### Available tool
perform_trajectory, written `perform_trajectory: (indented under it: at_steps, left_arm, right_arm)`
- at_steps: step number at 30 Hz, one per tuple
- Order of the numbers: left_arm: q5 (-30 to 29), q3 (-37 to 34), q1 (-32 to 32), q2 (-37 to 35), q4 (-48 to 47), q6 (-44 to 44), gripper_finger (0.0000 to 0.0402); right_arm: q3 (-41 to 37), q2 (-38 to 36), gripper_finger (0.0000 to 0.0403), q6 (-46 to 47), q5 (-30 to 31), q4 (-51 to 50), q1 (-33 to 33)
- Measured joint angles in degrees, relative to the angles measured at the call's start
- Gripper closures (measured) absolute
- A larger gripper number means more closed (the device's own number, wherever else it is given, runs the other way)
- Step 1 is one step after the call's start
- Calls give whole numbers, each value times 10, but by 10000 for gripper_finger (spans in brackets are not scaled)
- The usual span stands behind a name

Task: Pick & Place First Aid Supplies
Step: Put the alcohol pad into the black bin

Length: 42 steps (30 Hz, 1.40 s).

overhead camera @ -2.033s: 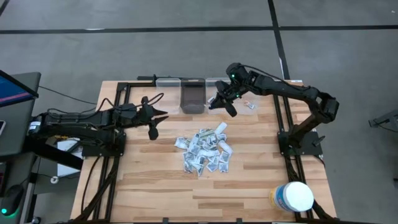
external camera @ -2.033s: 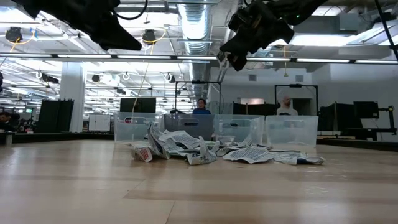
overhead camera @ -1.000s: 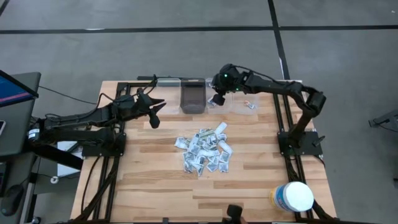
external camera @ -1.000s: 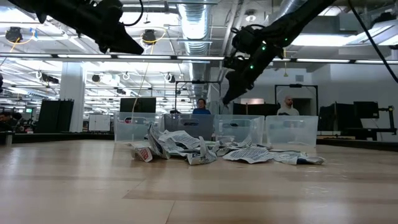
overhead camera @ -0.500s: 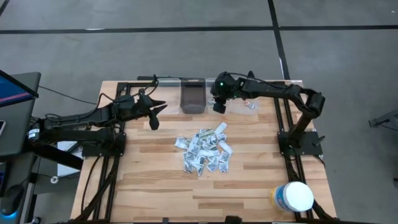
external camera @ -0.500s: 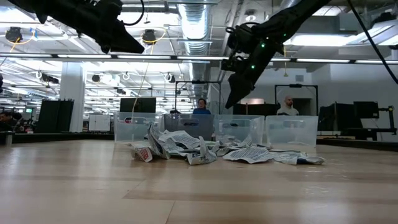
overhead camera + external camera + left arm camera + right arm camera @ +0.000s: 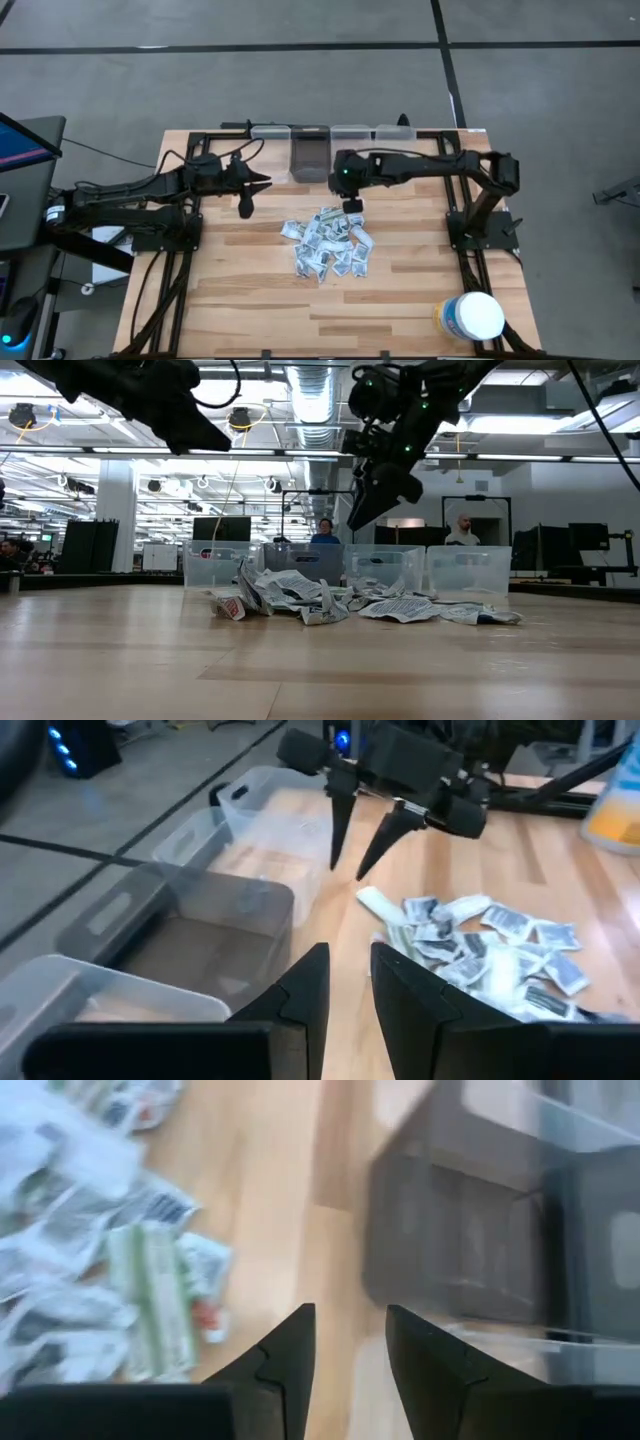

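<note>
Hidden / cut off: in the low view both arms enter from above and run off the top edge; the left arm shows only as a dark mass at upper left. The bins sit behind the pile there and their floors cannot be seen.
Hard to make out: the right wrist view is smeared; packets show as pale blurs with one green-striped piece.
Writing: dark print on many packets, none readable. Yellow label on the round tub [image 7: 470, 318], text not readable.
First aid supplies [image 7: 328, 243]: loose heap of small white-grey packets near the middle of the wooden table [image 7: 240, 290], a few longer pale strips on the bin side of the heap; one packet with red print at the heap's edge in the low view [image 7: 230, 606].
Bins: row of clear bins along the far edge, a dark-tinted bin [image 7: 309, 158] among them, a clear one [image 7: 270, 131] beside it.
Right gripper [image 7: 352, 205]: above the table, over the bin-side edge of the heap, between the dark bin and the packets, not touching them. Fingers [image 7: 285, 1352] parted with a clear gap, nothing between them.
Left gripper [image 7: 246, 197]: hangs above bare table, well apart from the heap, toward the left side. Fingers [image 7: 305, 995] stand slightly apart, nothing held.
Tub: at the near right corner, well apart from the heap.
Room: two people far behind the bins in the low view.
</note>
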Motion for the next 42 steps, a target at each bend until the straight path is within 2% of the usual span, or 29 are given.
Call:
perform_trajectory:
  at_steps: [8, 17, 25, 42]
  left_arm:
    - [9, 0, -2, 2, -11, -3, 323]
    - [9, 0, -2, 2, -15, 1, 323]
    - [9, 0, -2, 2, -17, 1, 323]
    - [9, 0, -2, 2, -17, 1, 323]
  right_arm:
    - [0, 2, 285, -9, -48, -127, 39]
    - [0, 2, 285, 28, -79, -205, 72]
    - [-47, 2, 285, -9, -106, -204, 66]
    - [-113, 3, 285, -98, -108, -108, 68]
